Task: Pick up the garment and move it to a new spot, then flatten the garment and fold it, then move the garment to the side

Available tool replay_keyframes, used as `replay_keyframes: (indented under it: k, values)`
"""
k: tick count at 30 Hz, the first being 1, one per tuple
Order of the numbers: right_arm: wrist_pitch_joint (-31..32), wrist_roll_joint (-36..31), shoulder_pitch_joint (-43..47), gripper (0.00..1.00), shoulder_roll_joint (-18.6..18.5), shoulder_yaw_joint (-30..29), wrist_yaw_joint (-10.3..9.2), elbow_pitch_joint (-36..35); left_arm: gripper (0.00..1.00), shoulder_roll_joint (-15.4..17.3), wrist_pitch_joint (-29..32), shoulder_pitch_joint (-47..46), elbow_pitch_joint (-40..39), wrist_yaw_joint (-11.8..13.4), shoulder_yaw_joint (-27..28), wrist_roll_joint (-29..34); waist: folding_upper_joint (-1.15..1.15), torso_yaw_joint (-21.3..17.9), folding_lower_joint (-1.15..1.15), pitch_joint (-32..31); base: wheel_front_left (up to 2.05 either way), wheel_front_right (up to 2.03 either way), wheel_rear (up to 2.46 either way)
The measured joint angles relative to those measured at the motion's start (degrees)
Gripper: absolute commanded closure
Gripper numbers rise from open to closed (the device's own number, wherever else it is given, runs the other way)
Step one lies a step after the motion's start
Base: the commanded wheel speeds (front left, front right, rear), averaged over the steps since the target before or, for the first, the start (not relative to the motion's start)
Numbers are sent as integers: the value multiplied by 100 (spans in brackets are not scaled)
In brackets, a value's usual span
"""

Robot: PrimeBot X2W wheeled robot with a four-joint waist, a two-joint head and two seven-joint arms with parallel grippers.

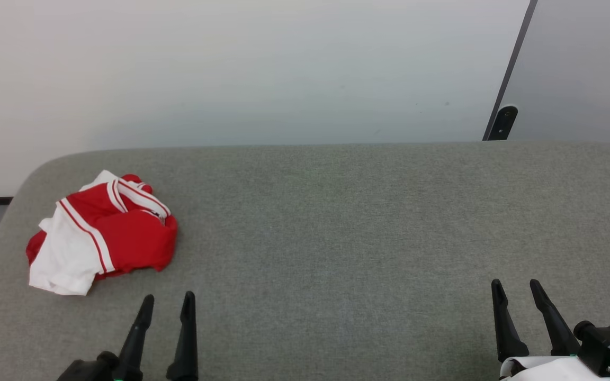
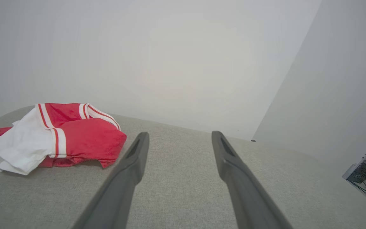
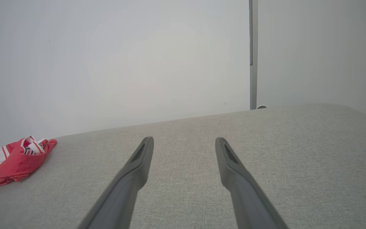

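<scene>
A: Where is the garment [image 1: 101, 233] lying?

B: It is lying crumpled on the grey padded surface [image 1: 337, 211], just ahead of the left gripper [image 1: 169, 297] and a little to its left, not touching it.

A: Are the grippers grasping something?

B: No. Both are standing released, fingers spread, grasping nothing. The right gripper [image 1: 516, 284] is pointing over bare surface, with the garment well apart, far to its left.

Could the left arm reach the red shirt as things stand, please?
Probably yes: the garment lies just ahead and left of the open left gripper, and nothing stands between them.
</scene>
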Motion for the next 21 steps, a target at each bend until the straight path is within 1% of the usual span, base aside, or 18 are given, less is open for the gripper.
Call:
replay_keyframes:
  k: [14,21]
  values:
    - [-153,-655,39,0,-4,36,0,-148,0,-15,-153,103,-129,0,-47,509,0,-22,0,-24,0,0,0]
    - [-226,-983,66,0,-8,104,0,-214,0,-12,-234,83,-26,0,-99,647,0,140,0,-30,0,0,0]
